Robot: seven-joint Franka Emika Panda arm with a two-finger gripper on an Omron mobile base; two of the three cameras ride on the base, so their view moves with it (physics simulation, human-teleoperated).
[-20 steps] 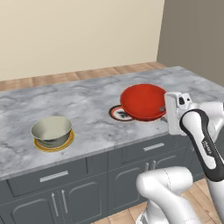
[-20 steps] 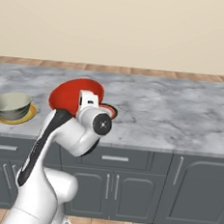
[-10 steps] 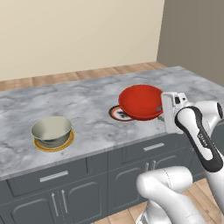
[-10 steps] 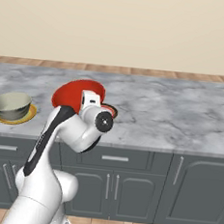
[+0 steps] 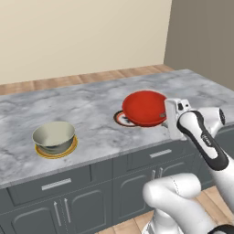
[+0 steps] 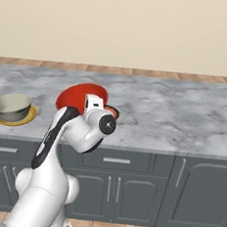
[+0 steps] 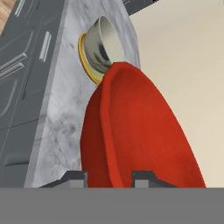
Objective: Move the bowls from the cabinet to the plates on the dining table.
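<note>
Red, glossy, round bowl (image 5: pixel 145 107) is pinched at its rim in my gripper (image 7: pixel 108 178), held tilted just above the red-rimmed plate (image 5: pixel 123 119) on the marble dining table (image 5: pixel 91 107). Next I judge: level, lower, release. Count: two bowls, two plates; the cream bowl (image 5: pixel 54 136) sits on the yellow plate (image 5: pixel 54 151), left

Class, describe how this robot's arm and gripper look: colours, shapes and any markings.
The arm is made of glossy white, rounded tubular links with dark grey to black bands at the joints; a round dark cap with a pale centre marks one joint in the right base view. The gripper has a boxy white hand and two small dark finger tips.
</note>
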